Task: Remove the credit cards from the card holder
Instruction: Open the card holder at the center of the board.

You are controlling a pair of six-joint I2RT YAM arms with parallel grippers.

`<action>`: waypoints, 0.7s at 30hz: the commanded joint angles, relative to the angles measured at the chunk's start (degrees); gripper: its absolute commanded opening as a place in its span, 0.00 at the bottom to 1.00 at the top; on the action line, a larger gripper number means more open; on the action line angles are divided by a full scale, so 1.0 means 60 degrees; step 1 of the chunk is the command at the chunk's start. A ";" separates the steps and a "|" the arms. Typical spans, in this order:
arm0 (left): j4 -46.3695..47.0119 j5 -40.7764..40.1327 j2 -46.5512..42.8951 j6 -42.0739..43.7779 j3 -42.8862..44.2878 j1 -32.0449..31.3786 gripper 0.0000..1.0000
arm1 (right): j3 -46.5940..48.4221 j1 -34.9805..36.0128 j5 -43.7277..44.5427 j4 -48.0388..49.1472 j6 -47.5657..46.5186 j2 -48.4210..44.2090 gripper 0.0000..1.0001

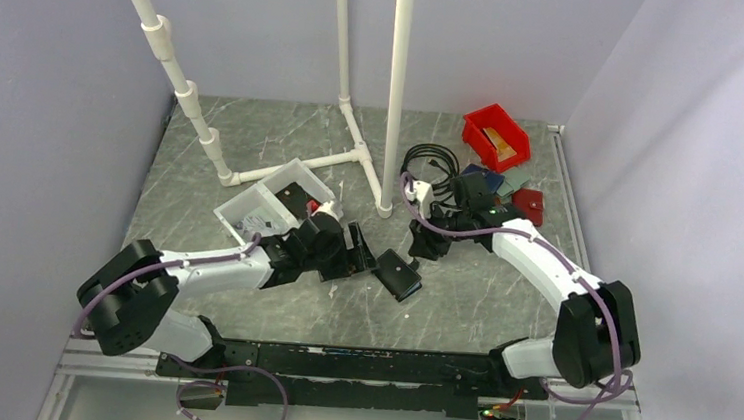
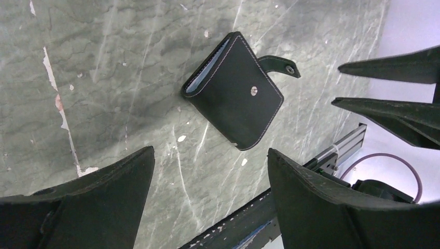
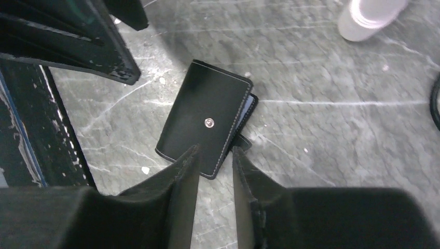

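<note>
The card holder [image 1: 398,275] [image 2: 233,93] [image 3: 205,116] lies folded shut on the marble table, a black stitched case with a metal snap. Its strap [image 2: 280,65] is unsnapped and sticks out to the side. Pale sheet edges show along its open side; the credit cards are hidden inside. My left gripper [image 1: 359,254] [image 2: 210,150] is open just left of the holder, with only table between its fingers. My right gripper [image 1: 417,246] [image 3: 216,149] hovers over the holder's strap end with a narrow gap between its fingers, holding nothing. Its fingers [image 2: 389,67] show in the left wrist view.
A white box [image 1: 268,202] stands behind the left arm. At the back right sit a red bin [image 1: 495,136], a coiled black cable [image 1: 430,159] and other wallets [image 1: 521,200]. White pipes [image 1: 395,92] rise mid-table. A black frame rail [image 1: 356,364] runs along the near edge.
</note>
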 commanded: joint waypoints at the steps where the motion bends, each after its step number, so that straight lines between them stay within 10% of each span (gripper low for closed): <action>1: 0.0296 -0.0224 0.0331 -0.0189 0.0333 -0.0101 0.84 | -0.0050 0.0540 -0.0277 0.0143 -0.0023 0.0449 0.24; 8: 0.0729 -0.0229 0.0836 -0.0441 0.0227 -0.0163 0.80 | 0.0224 0.1137 0.0937 0.0146 0.0472 0.1668 0.00; 21: 0.1825 0.0260 0.1267 -0.0174 -0.0124 -0.0168 0.76 | 0.0304 0.1128 0.2060 0.0340 0.0934 0.2179 0.18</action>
